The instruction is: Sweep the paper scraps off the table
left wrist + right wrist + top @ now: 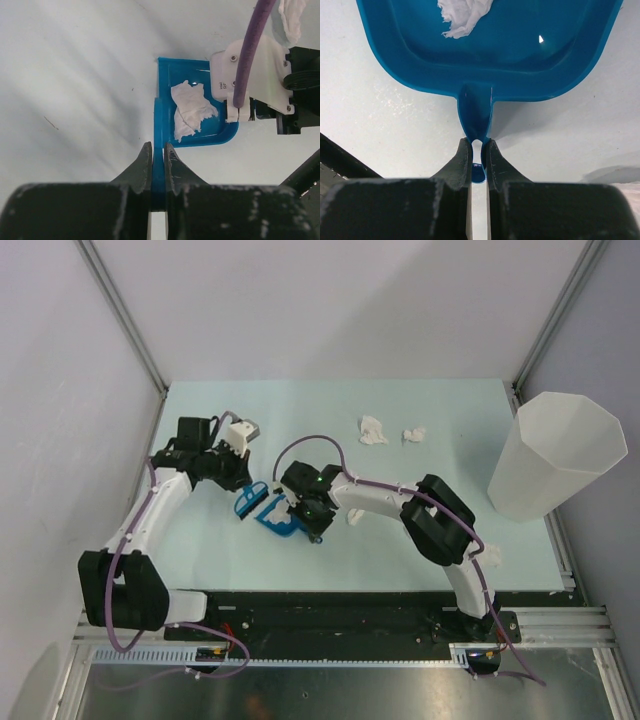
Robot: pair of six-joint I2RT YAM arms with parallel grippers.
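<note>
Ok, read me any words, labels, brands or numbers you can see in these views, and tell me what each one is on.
"intel", followed by a few more letters too small to read: tiny dark print on the white mount at the other arm's wrist, seen in the left wrist view.
Nothing else: no readable text on the blue dustpan, the white bin or the table.

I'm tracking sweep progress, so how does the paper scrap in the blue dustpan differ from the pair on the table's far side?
The dustpan scrap lies inside the blue dustpan; the far pair lies loose on the table. The dustpan scrap looks flattish; the far pair looks bunched. All are crumpled white paper.
</note>
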